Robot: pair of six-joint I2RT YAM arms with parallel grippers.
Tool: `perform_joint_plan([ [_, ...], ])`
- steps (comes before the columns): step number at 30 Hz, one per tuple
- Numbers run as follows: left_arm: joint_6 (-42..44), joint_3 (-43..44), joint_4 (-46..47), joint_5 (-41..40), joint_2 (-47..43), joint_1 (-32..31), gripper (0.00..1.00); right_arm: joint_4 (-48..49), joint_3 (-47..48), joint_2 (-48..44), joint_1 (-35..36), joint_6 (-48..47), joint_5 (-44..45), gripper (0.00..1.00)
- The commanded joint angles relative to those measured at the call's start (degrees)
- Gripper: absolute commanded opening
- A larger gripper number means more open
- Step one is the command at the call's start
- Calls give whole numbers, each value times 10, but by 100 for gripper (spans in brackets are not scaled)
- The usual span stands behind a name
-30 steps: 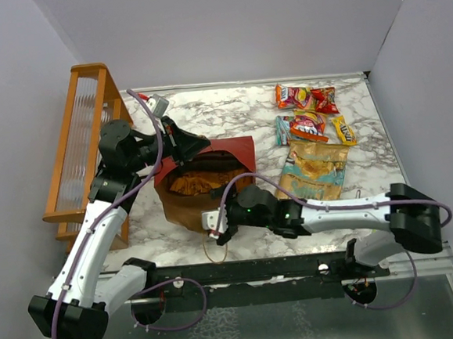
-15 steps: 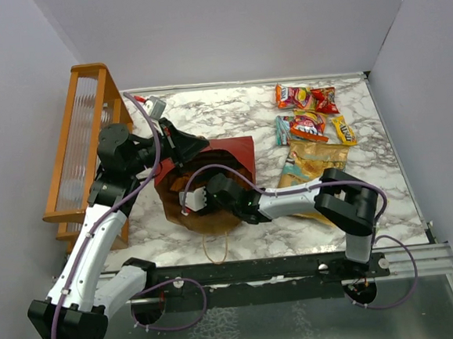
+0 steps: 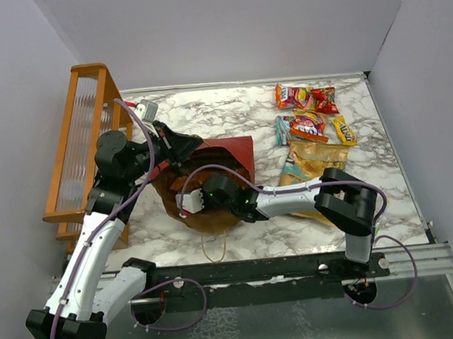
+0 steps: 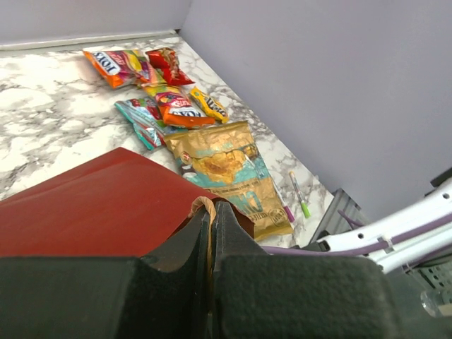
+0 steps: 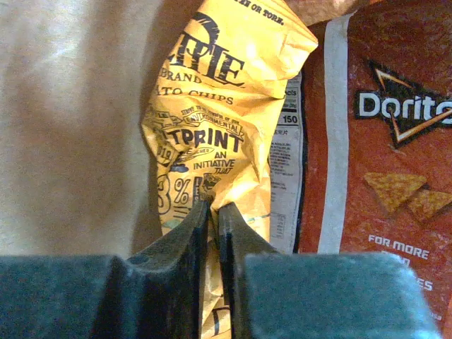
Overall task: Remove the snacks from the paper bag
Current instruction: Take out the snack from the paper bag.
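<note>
Two grippers work at the paper bag (image 3: 231, 149) on the marble desk (image 3: 230, 110).

An orange rack (image 3: 83, 141) stands left of the bag. The bag is dark red outside and brown inside, and its mouth is open. The left gripper (image 4: 210, 209) is at the bag's top edge, with its jaws squeezed tight on the tan handle (image 4: 200, 203). The right gripper (image 5: 212, 209) is inside the bag, its jaws pinched narrow on a yellow chip packet (image 5: 219, 106). A red Doritos packet (image 5: 381, 141) lies just beside that one. More snacks (image 3: 311, 123) lie on the desk right of the bag, apart from it. Two thin pens (image 4: 296, 192) lie past them.
</note>
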Motion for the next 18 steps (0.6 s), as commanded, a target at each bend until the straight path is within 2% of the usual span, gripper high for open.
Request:
perform_joint_plan([
  [1,-15,-6,-5,-64,-16,-1,0,-32,6,-48,8,38,-64,7],
  [3,-17,-5,-6,-68,-15,-1,0,-46,9,-61,8,48,-70,2],
  [11,-17,-2,-16,-84,-18,-1,0,-86,-5,-165,12,82,-149,1],
  [16,4,11,-37,-83,-21,-1,0,-120,-32,-288,11,99,-307,1],
  [18,13,16,-46,-88,-24,0,0,-111,-48,-342,12,112,-344,1],
])
